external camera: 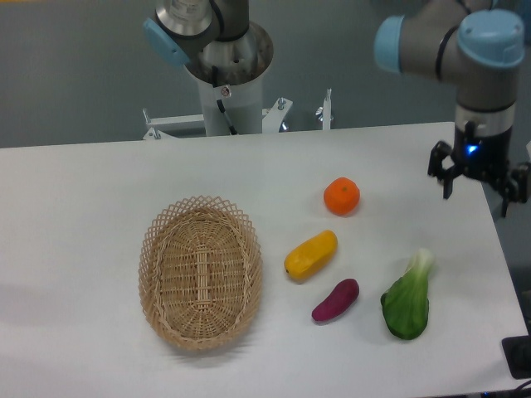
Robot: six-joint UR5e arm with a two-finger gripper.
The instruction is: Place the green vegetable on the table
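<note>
A: The white table (91,207) fills most of the view, with a grey wall behind it and a second arm's pedestal (228,79) at the back edge. Going from the left, what lies on it?

B: First the oval wicker basket (201,272), with nothing in it. Right of that, the yellow fruit (311,254), with the orange (341,196) behind it and the small purple piece (335,299) in front. Then the green vegetable (407,297), flat on the tabletop near the right front corner.

A: And the gripper (479,177)?

B: Furthest right, up in the air near the table's right edge. Its 2 fingers stand spread apart with nothing between them, and it touches none of the items.

A: So which way does the vegetable lie from it?

B: Below it, toward the camera and somewhat to the left. The 2 are well apart. Only 1 of the 2 arms is near the items, so nearness is no question.

A: The long axis?

B: The pale stalk points up and to the right, roughly toward the gripper, and the broad dark leaf spreads at the near end.

A: Then the task itself?

B: Judging by how things lie, the vegetable already rests on the table and the open fingers are clear of it, so the placing looks done. If any move is left, it is probably the arm drawing clear.
</note>
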